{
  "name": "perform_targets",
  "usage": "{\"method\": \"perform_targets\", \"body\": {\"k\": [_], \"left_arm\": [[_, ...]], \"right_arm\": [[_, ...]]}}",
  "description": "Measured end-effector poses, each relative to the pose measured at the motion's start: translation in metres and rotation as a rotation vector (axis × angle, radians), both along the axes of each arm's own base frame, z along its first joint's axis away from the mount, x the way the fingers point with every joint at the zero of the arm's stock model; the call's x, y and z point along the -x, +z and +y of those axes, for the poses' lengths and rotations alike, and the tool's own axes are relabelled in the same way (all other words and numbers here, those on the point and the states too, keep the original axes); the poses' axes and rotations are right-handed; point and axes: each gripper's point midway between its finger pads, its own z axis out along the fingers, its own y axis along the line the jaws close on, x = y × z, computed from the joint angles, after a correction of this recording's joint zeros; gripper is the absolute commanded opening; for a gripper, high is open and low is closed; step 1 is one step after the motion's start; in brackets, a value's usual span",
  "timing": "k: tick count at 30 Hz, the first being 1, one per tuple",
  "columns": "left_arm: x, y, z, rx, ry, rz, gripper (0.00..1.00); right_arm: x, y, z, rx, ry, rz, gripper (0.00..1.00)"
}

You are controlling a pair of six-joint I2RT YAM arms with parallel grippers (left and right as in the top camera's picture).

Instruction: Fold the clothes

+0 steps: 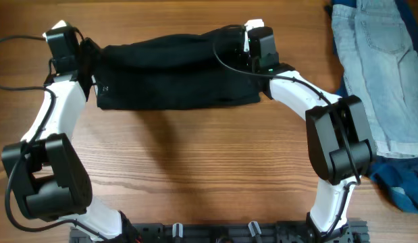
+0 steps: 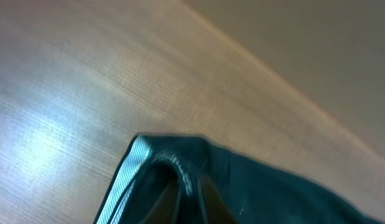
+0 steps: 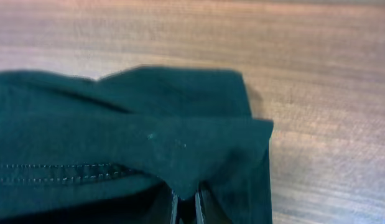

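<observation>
A wooden table fills the overhead view, its grain running left to right. Across the upper middle of the frame a black garment is stretched out wide between the two arms, with a soft shadow on the wood just below its lower edge. The left gripper sits at the upper left, at the garment's left end. In the left wrist view the cloth bunches up at the bottom centre, a paler ribbed edge showing, and appears pinched there, though the picture is blurred. The right gripper is at the garment's upper right corner. In its own wrist view its fingertips are pressed together on a fold of the dark cloth, with a stitched seam running at lower left. A pile of denim clothes lies along the right edge of the overhead frame, well apart from the garment.
</observation>
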Motion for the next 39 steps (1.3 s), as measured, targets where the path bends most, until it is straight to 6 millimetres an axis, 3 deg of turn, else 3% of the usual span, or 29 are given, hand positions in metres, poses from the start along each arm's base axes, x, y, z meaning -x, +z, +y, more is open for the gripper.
{"method": "perform_targets", "body": {"k": [1,2,4,5,6,10,12,15,16,18,20,22,23,24,25,26,28,29,30,32,34,36,37,39], "left_arm": [[-0.005,0.006,0.001,-0.008,0.002,-0.034,0.57],[-0.01,0.014,0.003,-0.017,0.004,-0.07,1.0],[-0.015,0.021,0.002,-0.025,0.003,-0.105,1.0],[-0.016,0.022,0.001,-0.026,0.0,-0.108,1.0],[-0.017,0.021,-0.004,-0.024,-0.006,-0.108,1.0],[-0.014,0.013,-0.008,-0.016,-0.014,-0.074,1.0],[-0.004,-0.001,-0.015,0.015,-0.038,-0.005,1.0],[0.015,-0.025,-0.03,0.086,-0.089,0.118,1.0],[0.021,-0.031,-0.035,0.109,-0.105,0.152,1.0],[0.024,-0.029,-0.039,0.124,-0.12,0.156,1.0],[0.027,-0.003,-0.042,0.121,-0.13,0.109,0.97],[0.033,0.042,-0.047,0.102,-0.15,0.018,0.8],[0.04,0.066,-0.054,0.086,-0.177,-0.021,0.64],[0.045,0.081,-0.064,0.066,-0.214,-0.045,0.4],[0.049,0.09,-0.079,0.046,-0.266,-0.053,0.19],[0.052,0.085,-0.095,0.033,-0.314,-0.027,0.11],[0.055,0.071,-0.109,0.023,-0.358,0.022,0.05],[0.055,0.071,-0.107,0.026,-0.35,0.022,0.04],[0.056,0.074,-0.099,0.038,-0.32,0.016,0.04],[0.06,0.087,-0.08,0.047,-0.257,-0.013,0.04],[0.072,0.112,-0.068,0.042,-0.217,-0.062,0.04],[0.084,0.127,-0.068,0.039,-0.212,-0.083,0.04],[0.087,0.129,-0.069,0.042,-0.211,-0.082,0.04],[0.09,0.122,-0.069,0.05,-0.21,-0.051,0.04]], "right_arm": [[-0.003,0.004,0.0,-0.004,-0.003,-0.018,0.05],[-0.003,0.004,0.0,-0.005,-0.004,-0.022,0.13],[-0.005,0.006,0.0,-0.01,-0.012,-0.031,0.76],[-0.007,0.009,0.0,-0.019,-0.02,-0.041,0.92],[-0.009,0.012,-0.001,-0.022,-0.028,-0.056,1.0],[-0.011,0.013,-0.006,-0.033,-0.051,-0.06,1.0],[0.001,0.009,0.0,-0.058,0.0,0.008,0.97],[0.018,0.038,0.03,-0.146,0.188,0.024,0.88],[0.025,0.055,0.048,-0.171,0.294,-0.004,0.87],[0.031,0.062,0.063,-0.178,0.366,-0.018,0.85],[0.045,0.063,0.088,-0.168,0.452,-0.022,0.77],[0.053,0.064,0.103,-0.163,0.495,-0.032,0.6],[0.054,0.067,0.107,-0.167,0.51,-0.047,0.33],[0.053,0.071,0.11,-0.178,0.524,-0.062,0.13],[0.055,0.072,0.112,-0.188,0.534,-0.061,0.09],[0.055,0.075,0.114,-0.203,0.544,-0.065,0.07],[0.055,0.087,0.13,-0.234,0.578,-0.126,0.04],[0.056,0.09,0.137,-0.244,0.592,-0.143,0.04],[0.059,0.09,0.157,-0.267,0.627,-0.176,0.04],[0.064,0.074,0.184,-0.294,0.671,-0.186,0.04],[0.07,0.031,0.201,-0.289,0.691,-0.108,0.04],[0.067,-0.004,0.206,-0.282,0.688,-0.045,0.04],[0.063,-0.02,0.208,-0.281,0.681,-0.02,0.04],[0.055,-0.033,0.211,-0.279,0.677,-0.009,0.04]]}}
